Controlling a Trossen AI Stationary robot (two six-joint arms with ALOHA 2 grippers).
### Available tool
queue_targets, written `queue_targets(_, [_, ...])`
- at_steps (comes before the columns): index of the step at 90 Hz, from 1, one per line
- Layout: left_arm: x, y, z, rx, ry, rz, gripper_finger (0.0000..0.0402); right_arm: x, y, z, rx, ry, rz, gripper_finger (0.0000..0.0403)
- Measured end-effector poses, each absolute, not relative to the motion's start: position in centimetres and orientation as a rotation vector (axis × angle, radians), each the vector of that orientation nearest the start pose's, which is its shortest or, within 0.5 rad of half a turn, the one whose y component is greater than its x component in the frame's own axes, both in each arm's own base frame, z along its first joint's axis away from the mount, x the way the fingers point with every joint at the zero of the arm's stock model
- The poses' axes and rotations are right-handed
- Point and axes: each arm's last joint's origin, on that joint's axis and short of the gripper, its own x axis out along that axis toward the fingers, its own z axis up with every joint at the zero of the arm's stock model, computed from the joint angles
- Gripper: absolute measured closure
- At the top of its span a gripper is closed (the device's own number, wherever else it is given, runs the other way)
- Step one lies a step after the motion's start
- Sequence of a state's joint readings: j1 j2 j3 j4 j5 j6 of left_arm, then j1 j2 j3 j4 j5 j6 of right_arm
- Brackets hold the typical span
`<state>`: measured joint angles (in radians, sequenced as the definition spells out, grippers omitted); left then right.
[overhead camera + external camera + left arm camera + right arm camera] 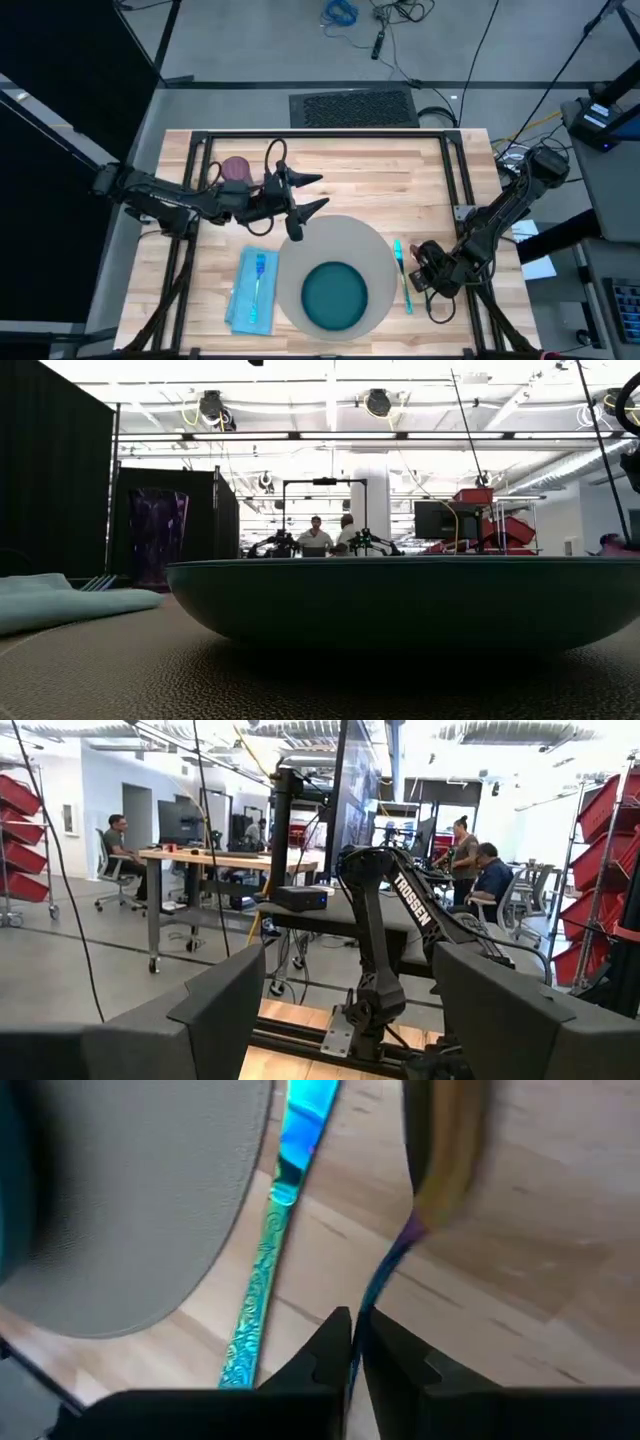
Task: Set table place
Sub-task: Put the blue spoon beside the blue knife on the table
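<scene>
You see the large rectangular light butcher-block wooden surface (pixel 350 190) with its black metal frame from above. The large flat round grey placemat (pixel 345 235) lies on the near middle part of the surface, and the smaller dark teal round plate (pixel 335 296) rests on its near half.

Left of the placemat, a folded light blue cloth napkin (pixel 252 292) carries a blue fork (pixel 258 277). Just right of the placemat lies an iridescent teal knife (pixel 402 275), its length running alongside the placemat's edge.

A purple translucent glass tumbler (pixel 236 168) stands near the far left of the surface, beside the left arm.

The left end effector (pixel 312 194) is released, its two fingers spread wide apart above the surface just beyond the placemat's far edge, grasping nothing.

The right end effector (pixel 419 258) sits low at the right side of the surface, next to the knife. In the right wrist view its fingers (pixel 325 1355) are clenched on a thin iridescent utensil handle (pixel 385 1270), whose upper end is too blurred to identify.
</scene>
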<state>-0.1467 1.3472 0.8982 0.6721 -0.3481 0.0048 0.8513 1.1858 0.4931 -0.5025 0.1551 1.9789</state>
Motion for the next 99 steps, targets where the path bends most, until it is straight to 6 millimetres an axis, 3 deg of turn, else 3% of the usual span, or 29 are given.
queue_targets(40, [29.8,-3.9,33.0,-0.052,-0.216,0.186,0.0127,12.3,13.3,14.7,1.124,1.152,-0.608,0.0327])
queue_targets(99, [29.8,-4.2,33.0,-0.052,-0.216,0.177,0.0127,12.8,13.7,13.7,1.086,1.101,-0.643,0.0326])
